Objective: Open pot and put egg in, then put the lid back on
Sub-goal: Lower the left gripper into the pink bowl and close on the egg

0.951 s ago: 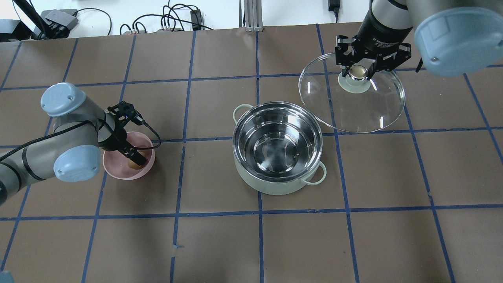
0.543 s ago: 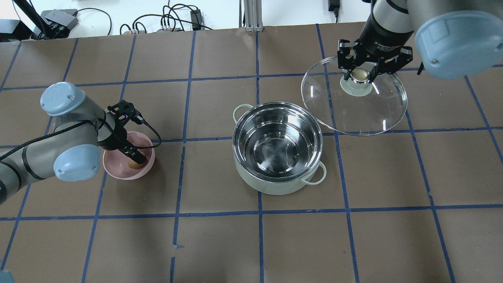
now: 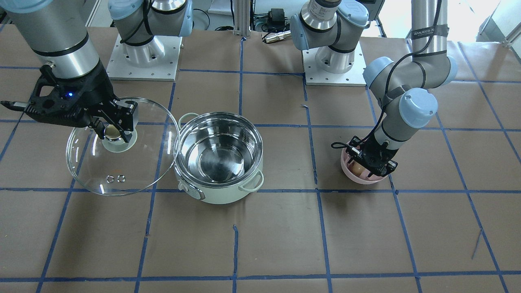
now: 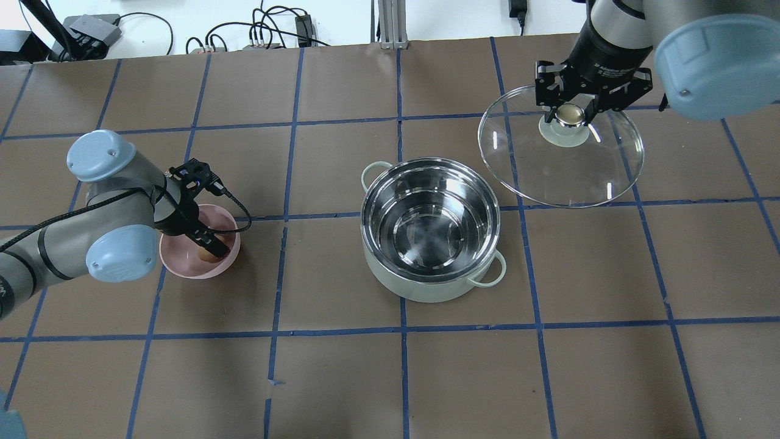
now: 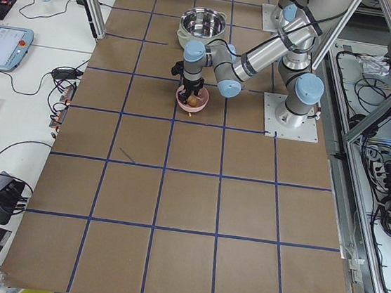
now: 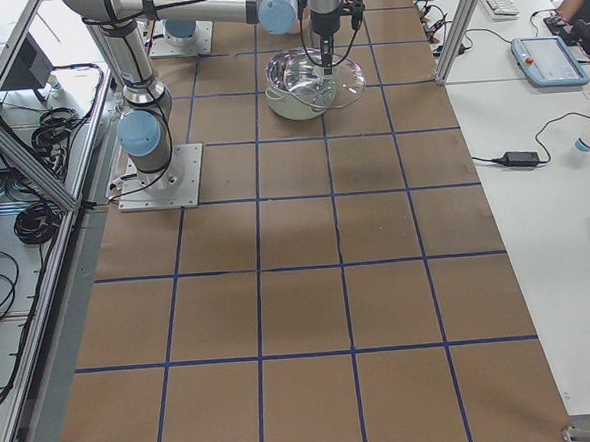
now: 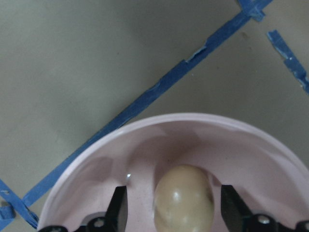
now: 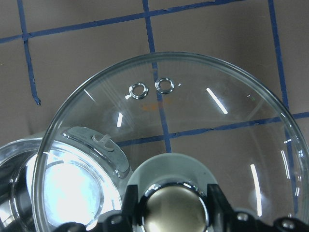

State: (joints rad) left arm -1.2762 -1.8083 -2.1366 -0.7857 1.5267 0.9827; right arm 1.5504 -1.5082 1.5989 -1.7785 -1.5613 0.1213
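The pot [image 4: 420, 291] stands open at the table's middle, its steel inside bare; it also shows in the front view [image 3: 222, 196]. My right gripper [image 4: 570, 114] is shut on the beige knob [image 8: 176, 209] of the glass lid [image 4: 567, 174] and holds the lid in the air, far right of the pot, lid edge near the pot's rim [image 3: 122, 162]. The egg [image 7: 183, 200] lies in a pink bowl [image 7: 145, 130] at the left. My left gripper [image 4: 210, 249] is down in the bowl, open, its fingers [image 7: 118, 210] on either side of the egg with gaps.
The pink bowl [image 4: 177, 266] sits on the brown paper with blue tape lines, well left of the pot. The arm bases [image 3: 142, 57] stand at the robot's side of the table. Cables [image 4: 268, 30] lie beyond the far edge.
My right gripper has kept the lid in about the same place, beside the pot. My left gripper has stayed in the bowl around the egg.
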